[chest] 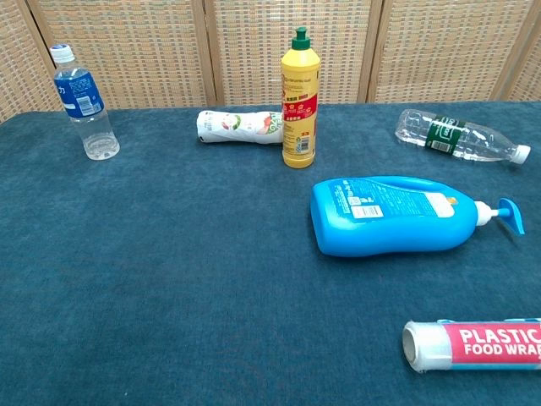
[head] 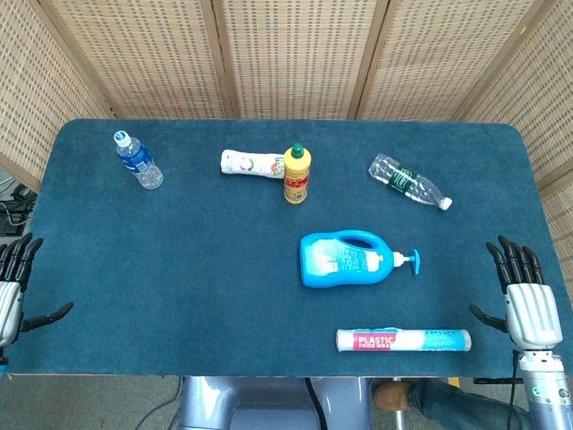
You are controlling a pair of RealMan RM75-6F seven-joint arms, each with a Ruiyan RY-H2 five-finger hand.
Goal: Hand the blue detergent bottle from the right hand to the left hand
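The blue detergent bottle [head: 349, 259] lies on its side right of the table's middle, pump nozzle pointing right; the chest view shows the bottle [chest: 389, 216] with its white label up. My right hand [head: 522, 293] hovers at the table's right front edge, fingers spread, holding nothing, well right of the bottle. My left hand [head: 16, 287] is at the left front edge, fingers apart and empty. Neither hand shows in the chest view.
A yellow bottle [head: 297, 174] stands upright behind the detergent, with a white tube [head: 252, 163] lying beside it. A water bottle [head: 137, 159] stands at the back left, a clear bottle [head: 409, 181] lies at the back right. A plastic wrap roll [head: 403, 340] lies near the front edge.
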